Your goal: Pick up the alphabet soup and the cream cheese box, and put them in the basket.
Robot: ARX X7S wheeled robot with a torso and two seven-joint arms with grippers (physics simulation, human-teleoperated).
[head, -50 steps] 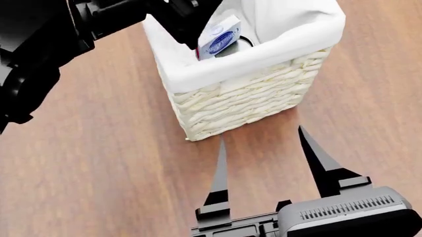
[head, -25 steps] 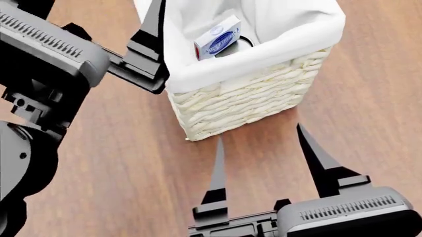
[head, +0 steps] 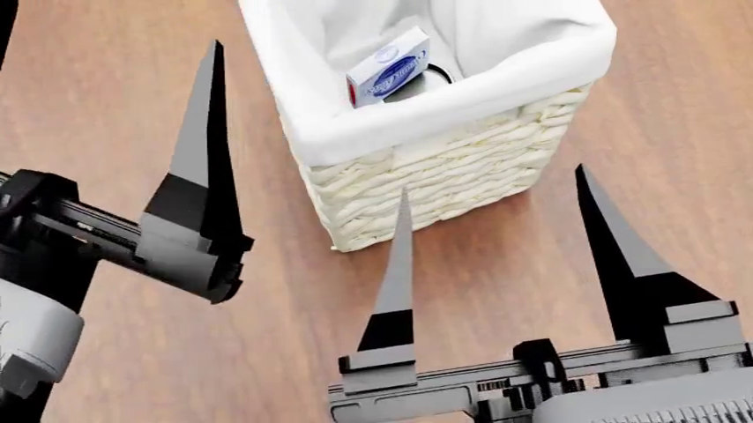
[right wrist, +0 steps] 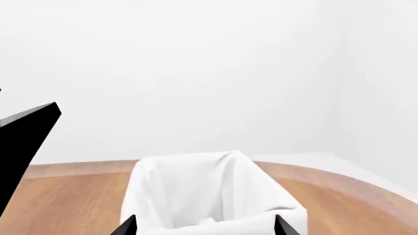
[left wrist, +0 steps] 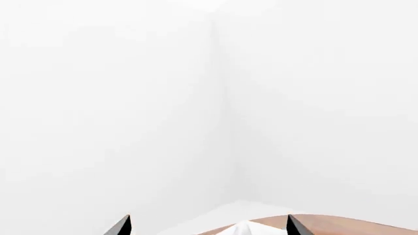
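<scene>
The basket [head: 447,176], cream-white wicker with a white liner, stands at the top centre of the head view. The cream cheese box [head: 389,69] leans on its edge inside it, free of both grippers. A dark curved edge shows just behind the box; I cannot tell whether it is the alphabet soup. My left gripper [left wrist: 207,227] is open and empty, left of the basket, with one finger [head: 203,132] showing in the head view. My right gripper [head: 492,181] is open and empty in front of the basket, its fingertips apart either side of the liner [right wrist: 202,196].
Brown wooden surface [head: 659,132] surrounds the basket on all sides. The wrist views show plain white walls [left wrist: 209,98] behind. A dark finger of the left arm [right wrist: 26,142] juts into the right wrist view beside the basket.
My left gripper has pulled out of the basket and swung down to its left, leaving the cream cheese box inside. The right gripper has come up closer to the basket.
</scene>
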